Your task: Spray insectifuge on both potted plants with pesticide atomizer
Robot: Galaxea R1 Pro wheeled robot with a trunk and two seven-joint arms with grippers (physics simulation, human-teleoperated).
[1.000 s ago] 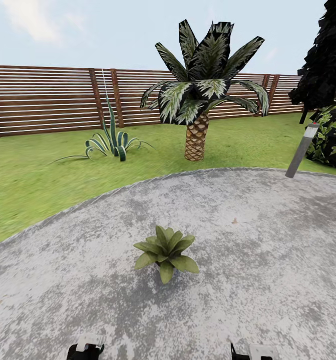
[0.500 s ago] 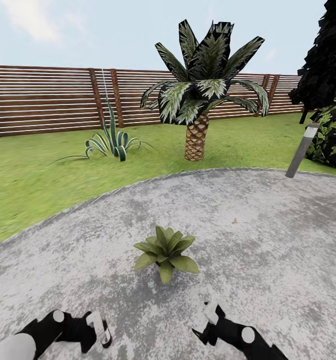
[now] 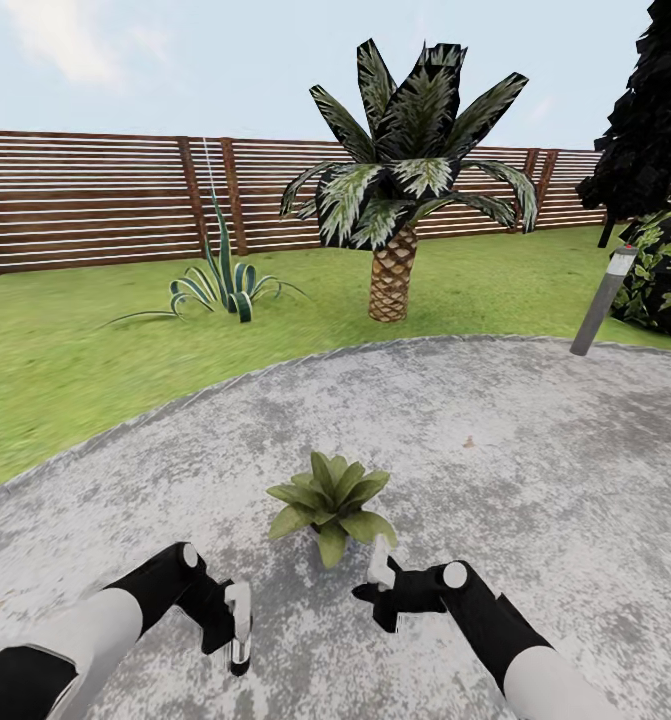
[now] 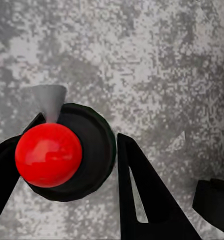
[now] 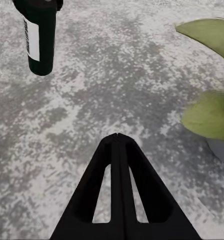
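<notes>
— Head view?
— A plant (image 3: 330,505) stands mid-patio (image 3: 535,450). The left gripper (image 3: 237,625) grips the atomizer (image 3: 237,612) just short of it.
— Left wrist?
— Fingers (image 4: 142,195) clamp the red-capped bottle.
— Right wrist?
— The right gripper (image 5: 118,142) is closed on nothing, beside leaves.

At the lower left of the head view, the left arm (image 3: 70,640) has a white forearm shell between black segments, with a white round joint cap. The right arm (image 3: 505,640) at lower right matches. Both wrist views show matte black, triangular fingers (image 5: 117,195) with slotted cut-outs.
</notes>
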